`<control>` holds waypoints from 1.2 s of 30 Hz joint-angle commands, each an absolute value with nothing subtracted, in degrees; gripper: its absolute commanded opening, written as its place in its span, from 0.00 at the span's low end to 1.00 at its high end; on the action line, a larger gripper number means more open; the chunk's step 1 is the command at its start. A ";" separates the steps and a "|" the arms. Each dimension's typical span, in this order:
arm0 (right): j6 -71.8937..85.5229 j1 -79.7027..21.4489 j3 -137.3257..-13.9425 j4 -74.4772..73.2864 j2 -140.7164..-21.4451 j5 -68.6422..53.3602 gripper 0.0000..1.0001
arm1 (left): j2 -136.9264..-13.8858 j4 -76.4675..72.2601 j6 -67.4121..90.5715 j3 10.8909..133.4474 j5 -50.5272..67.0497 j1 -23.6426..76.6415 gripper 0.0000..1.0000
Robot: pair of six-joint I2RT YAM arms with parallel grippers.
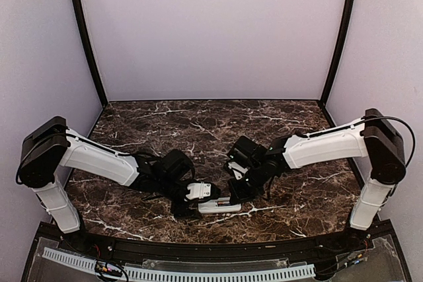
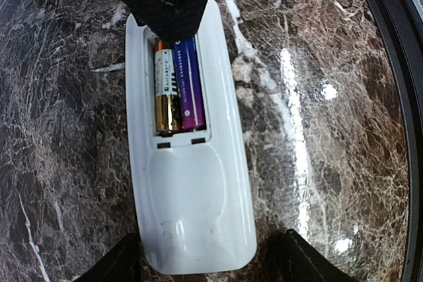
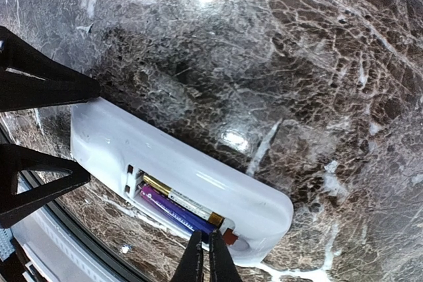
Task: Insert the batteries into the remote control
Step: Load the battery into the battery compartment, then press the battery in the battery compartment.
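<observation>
A lab test booth: plain pale walls close round the marble table, a cable duct along its near edge.

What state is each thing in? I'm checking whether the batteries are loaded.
remote control: back up, bay uncovered.
batteries: both lying in bay, side by side.
left gripper: fingers flank remote's end, grip unclear.
right gripper: shut, tips in bay at batteries' end.
</observation>
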State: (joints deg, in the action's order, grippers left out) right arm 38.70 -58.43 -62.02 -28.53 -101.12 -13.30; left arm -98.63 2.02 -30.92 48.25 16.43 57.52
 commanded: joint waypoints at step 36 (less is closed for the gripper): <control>34.40 -57.47 -61.71 -27.88 -105.20 -14.37 0.00 | -95.71 3.16 -32.43 47.22 16.26 57.86 0.72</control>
State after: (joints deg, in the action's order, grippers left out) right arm 34.76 -57.84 -63.81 -27.68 -103.53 -15.77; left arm -97.58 2.11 -31.70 48.14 16.40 57.54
